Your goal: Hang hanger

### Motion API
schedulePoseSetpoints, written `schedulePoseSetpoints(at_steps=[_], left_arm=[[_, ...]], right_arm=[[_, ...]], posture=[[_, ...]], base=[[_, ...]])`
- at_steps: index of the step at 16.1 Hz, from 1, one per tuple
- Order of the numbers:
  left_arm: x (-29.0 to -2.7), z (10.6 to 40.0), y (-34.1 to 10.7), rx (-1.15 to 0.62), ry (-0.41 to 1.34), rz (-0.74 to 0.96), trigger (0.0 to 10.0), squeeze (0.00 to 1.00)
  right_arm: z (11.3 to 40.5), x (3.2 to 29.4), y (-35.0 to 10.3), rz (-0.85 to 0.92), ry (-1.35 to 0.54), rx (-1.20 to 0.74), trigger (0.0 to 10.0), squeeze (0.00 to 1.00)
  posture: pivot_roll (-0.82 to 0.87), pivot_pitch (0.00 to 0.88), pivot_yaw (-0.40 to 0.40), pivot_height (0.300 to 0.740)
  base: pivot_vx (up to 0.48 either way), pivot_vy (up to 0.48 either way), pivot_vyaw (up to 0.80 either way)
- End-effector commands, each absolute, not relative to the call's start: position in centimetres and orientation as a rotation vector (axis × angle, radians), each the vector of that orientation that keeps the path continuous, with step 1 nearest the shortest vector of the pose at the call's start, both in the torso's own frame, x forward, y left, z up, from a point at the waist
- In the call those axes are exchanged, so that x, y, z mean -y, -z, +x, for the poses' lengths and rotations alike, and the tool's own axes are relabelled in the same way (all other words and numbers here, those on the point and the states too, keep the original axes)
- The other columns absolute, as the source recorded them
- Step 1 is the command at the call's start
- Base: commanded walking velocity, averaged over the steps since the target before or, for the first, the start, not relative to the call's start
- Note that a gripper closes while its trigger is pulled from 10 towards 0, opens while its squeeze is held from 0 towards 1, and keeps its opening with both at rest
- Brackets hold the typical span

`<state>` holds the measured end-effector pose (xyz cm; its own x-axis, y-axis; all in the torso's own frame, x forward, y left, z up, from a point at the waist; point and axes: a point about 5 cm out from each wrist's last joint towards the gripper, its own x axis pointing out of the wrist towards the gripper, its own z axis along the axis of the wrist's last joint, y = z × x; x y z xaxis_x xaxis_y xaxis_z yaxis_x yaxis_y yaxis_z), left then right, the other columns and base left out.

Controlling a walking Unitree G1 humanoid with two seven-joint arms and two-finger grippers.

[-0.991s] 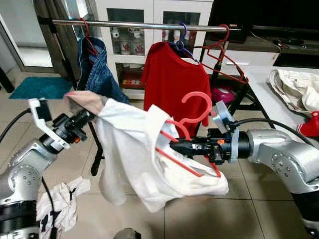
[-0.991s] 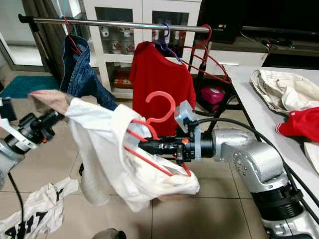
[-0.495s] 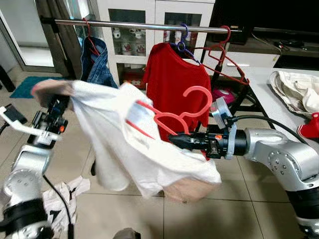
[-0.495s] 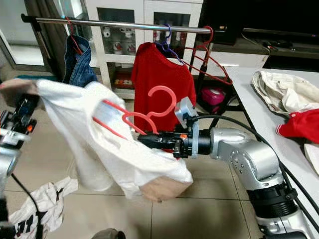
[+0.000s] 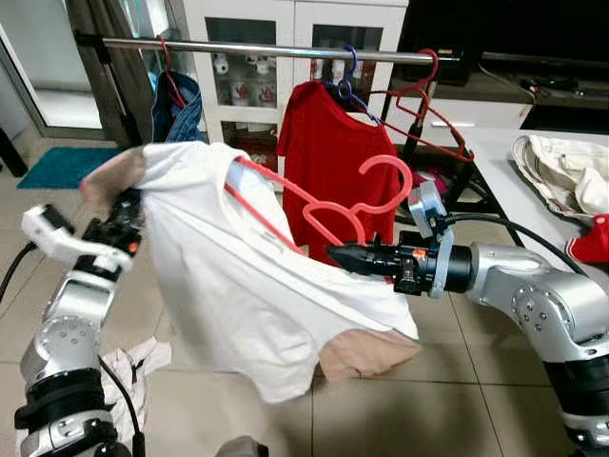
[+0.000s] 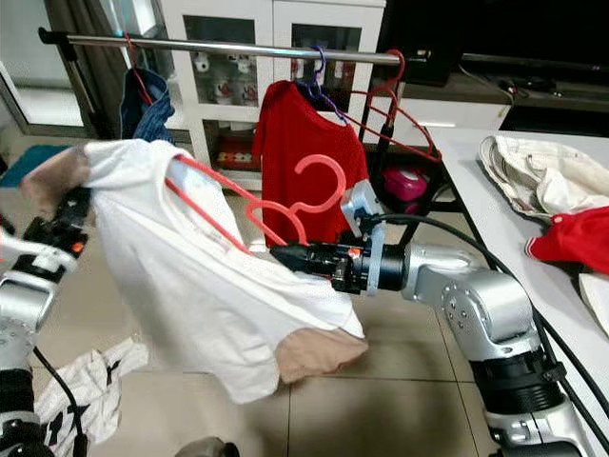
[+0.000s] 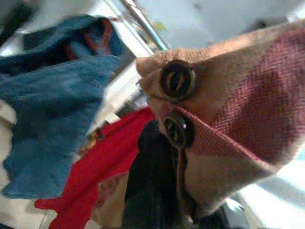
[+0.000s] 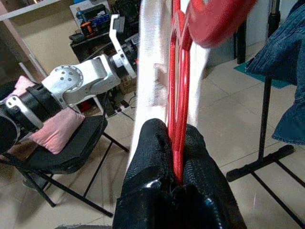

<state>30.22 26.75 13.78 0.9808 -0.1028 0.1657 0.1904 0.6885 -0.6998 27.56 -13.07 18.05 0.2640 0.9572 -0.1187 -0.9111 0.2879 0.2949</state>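
The left claw (image 5: 122, 221) is clamped on the tan buttoned cuff (image 7: 209, 138), spreading the white cotton shirt (image 5: 238, 295) open. The right claw (image 5: 343, 255) is clamped on the red plastic hanger (image 5: 328, 205) inside the shirt, hook raised toward the steel clothes rail (image 5: 266, 49) above.

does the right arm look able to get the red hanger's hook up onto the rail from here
Probably yes. The right end effector grips the red hanger with its hook pointing up, and the rail has a bare stretch between the denim garment and red shirt.
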Motion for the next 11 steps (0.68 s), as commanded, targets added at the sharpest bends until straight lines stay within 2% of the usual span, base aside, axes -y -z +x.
schedulePoseSetpoints(at_steps=[1, 2, 3, 4, 6, 8, 11], left_arm=[[-26.2, 30.1, -14.4, 0.100, 0.230, -0.691, 10.0, 0.29], [-26.2, 29.8, -14.1, 0.070, 0.244, -0.606, 10.0, 1.00], [-26.6, 29.6, -13.9, 0.047, 0.235, -0.493, 10.0, 1.00], [-26.7, 29.5, -13.9, 0.043, 0.234, -0.467, 10.0, 1.00], [-27.1, 28.7, -13.8, -0.008, 0.252, -0.312, 10.0, 1.00], [-26.9, 28.3, -13.3, -0.042, 0.259, -0.280, 10.0, 1.00], [-28.4, 27.5, -10.5, -0.160, 0.051, -0.272, 10.0, 1.00]], right_arm=[[28.1, 13.5, -18.9, 0.182, -1.214, -0.265, 10.0, 0.00], [28.7, 13.5, -18.8, 0.173, -1.145, -0.272, 10.0, 0.00], [28.9, 13.4, -18.8, 0.155, -1.119, -0.268, 10.0, 0.00], [28.9, 13.4, -18.8, 0.152, -1.117, -0.266, 10.0, 0.00], [28.8, 12.9, -18.4, 0.096, -1.060, -0.262, 10.0, 0.00], [28.9, 12.9, -18.1, 0.112, -1.008, -0.269, 10.0, 0.00], [27.6, 12.6, -16.7, 0.166, -0.964, -0.307, 10.0, 0.00]], posture=[[-0.05, 0.000, 0.024, 0.740], [-0.05, 0.000, 0.022, 0.740], [-0.06, 0.000, 0.023, 0.740], [-0.06, 0.000, 0.023, 0.740], [-0.05, 0.000, 0.021, 0.740], [-0.05, 0.000, 0.015, 0.740], [-0.04, 0.000, 0.009, 0.740]], base=[[0.000, 0.000, 0.00], [0.000, 0.000, 0.00], [0.000, 0.000, 0.00], [0.000, 0.000, 0.00], [0.000, 0.000, 0.00], [0.000, 0.000, 0.00], [0.000, 0.000, 0.00]])
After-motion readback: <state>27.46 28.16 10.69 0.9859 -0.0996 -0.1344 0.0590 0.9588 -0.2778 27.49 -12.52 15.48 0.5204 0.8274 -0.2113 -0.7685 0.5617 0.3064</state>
